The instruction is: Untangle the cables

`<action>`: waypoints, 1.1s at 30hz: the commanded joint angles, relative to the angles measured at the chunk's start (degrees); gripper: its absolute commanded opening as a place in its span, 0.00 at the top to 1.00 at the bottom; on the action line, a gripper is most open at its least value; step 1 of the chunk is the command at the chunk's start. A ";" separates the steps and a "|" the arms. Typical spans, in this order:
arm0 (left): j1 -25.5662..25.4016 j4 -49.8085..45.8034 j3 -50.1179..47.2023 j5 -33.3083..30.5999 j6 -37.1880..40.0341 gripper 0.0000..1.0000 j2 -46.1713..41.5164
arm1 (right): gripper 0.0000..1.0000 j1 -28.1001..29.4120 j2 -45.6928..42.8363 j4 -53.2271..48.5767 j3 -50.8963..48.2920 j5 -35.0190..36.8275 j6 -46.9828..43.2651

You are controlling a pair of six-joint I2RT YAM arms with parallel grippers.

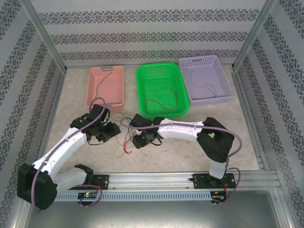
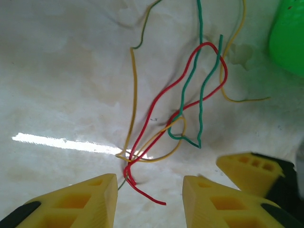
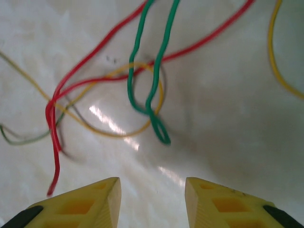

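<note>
Rail is running along the near edge, top view. Pink basket, green basket and purple basket are lining the far side, each holding one thin wire. Cables are lying tangled on the table between left gripper and right gripper.

Left wrist: left gripper fingers are standing apart, gripping nothing; red cable is crossing green cable ahead.

Right wrist: right gripper fingers are gaping, empty; green cable is looping across yellow cable.

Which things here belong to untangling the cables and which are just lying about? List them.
Job: red cable, green cable and yellow cable, tangled together; left gripper and right gripper, both open over them.
Lying about: pink basket, green basket, purple basket, along the back.
</note>
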 commanded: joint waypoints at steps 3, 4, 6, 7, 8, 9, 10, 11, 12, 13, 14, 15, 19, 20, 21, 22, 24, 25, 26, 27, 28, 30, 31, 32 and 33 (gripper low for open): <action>-1.77 -1.28 0.12 2.31 -1.30 0.59 -2.06 | 0.59 0.72 4.79 1.76 5.50 3.08 -1.25; -2.28 -1.57 0.32 2.53 -1.41 0.60 -2.31 | 0.59 0.76 5.43 1.72 6.02 3.08 -1.14; -3.53 -2.34 0.96 2.52 -1.98 0.60 -2.61 | 0.61 0.76 7.10 1.14 7.39 2.98 -1.02; -4.37 -2.60 1.26 2.42 -2.33 0.62 -2.76 | 0.64 0.76 8.07 0.50 8.21 2.99 -0.96; -5.29 -2.77 1.71 1.98 -2.65 0.62 -2.78 | 0.67 0.76 8.57 -0.06 8.63 3.01 -0.99; -6.61 -2.93 2.31 1.23 -2.93 0.63 -2.71 | 0.73 0.76 8.79 -0.25 8.75 2.96 -1.02; -8.06 -2.99 2.79 0.34 -3.37 0.64 -2.53 | 0.77 0.76 8.55 -0.36 8.47 2.85 -1.08; -9.27 -2.71 3.06 -0.37 -3.94 0.64 -2.19 | 0.81 0.76 8.03 -0.48 8.08 2.75 -1.20; -10.65 -1.94 3.00 -0.87 -4.77 0.64 -1.65 | 0.86 0.76 7.20 -0.45 7.41 2.73 -1.32; -11.87 -0.50 2.75 -1.06 -5.62 0.64 -1.02 | 0.90 0.68 6.22 -0.52 6.57 2.56 -1.39; -13.00 0.67 2.38 -1.44 -6.59 0.64 -0.42 | 0.95 0.61 5.50 -0.65 5.94 2.21 -1.64; -14.34 2.24 2.04 -2.26 -7.72 0.64 0.31 | 1.00 0.50 4.71 -0.79 5.32 1.44 -2.00; -17.35 9.27 -0.86 -4.83 -13.57 0.69 3.07 | 1.00 -0.38 1.24 -0.88 2.95 -3.75 -3.48; -17.66 11.69 -2.03 -5.11 -14.57 0.70 3.48 | 1.00 -0.82 0.57 -1.01 2.59 -5.34 -3.76; -18.02 13.99 -3.32 -5.70 -15.60 0.73 4.07 | 1.00 -1.43 -0.09 -1.21 2.11 -7.45 -3.85; -18.21 15.91 -4.48 -6.36 -15.98 0.75 4.75 | 1.00 -2.17 -0.63 -1.48 1.78 -9.72 -3.78; -18.64 18.37 -5.82 -6.98 -15.92 0.80 6.22 | 1.00 -3.59 -1.69 -1.75 1.06 -13.91 -3.83; -18.95 19.11 -6.23 -7.08 -15.63 0.83 7.25 | 1.00 -4.38 -2.22 -2.00 0.78 -15.95 -3.98; -19.29 19.61 -6.25 -7.13 -15.20 0.84 8.00 | 1.00 -4.95 -2.57 -2.47 0.76 -17.37 -4.19; -19.98 19.84 -6.16 -7.30 -14.47 0.84 8.80 | 1.00 -5.56 -2.87 -3.19 0.82 -18.61 -4.76; -20.72 20.08 -5.71 -7.36 -13.71 0.83 9.55 | 1.00 -6.07 -3.05 -3.97 1.04 -19.85 -5.31; -22.32 20.62 -4.94 -7.48 -11.94 0.76 11.10 | 1.00 -7.18 -3.24 -5.32 1.53 -22.36 -6.19; -23.26 20.50 -4.39 -7.83 -10.42 0.71 11.88 | 1.00 -7.81 -3.40 -5.99 1.78 -23.22 -6.54; -24.01 19.62 -3.92 -8.43 -9.01 0.67 12.53 | 1.00 -8.35 -3.64 -6.30 1.89 -24.16 -6.73; -24.58 18.31 -3.28 -9.28 -7.49 0.64 13.17 | 1.00 -8.92 -3.84 -6.61 2.06 -25.03 -7.00</action>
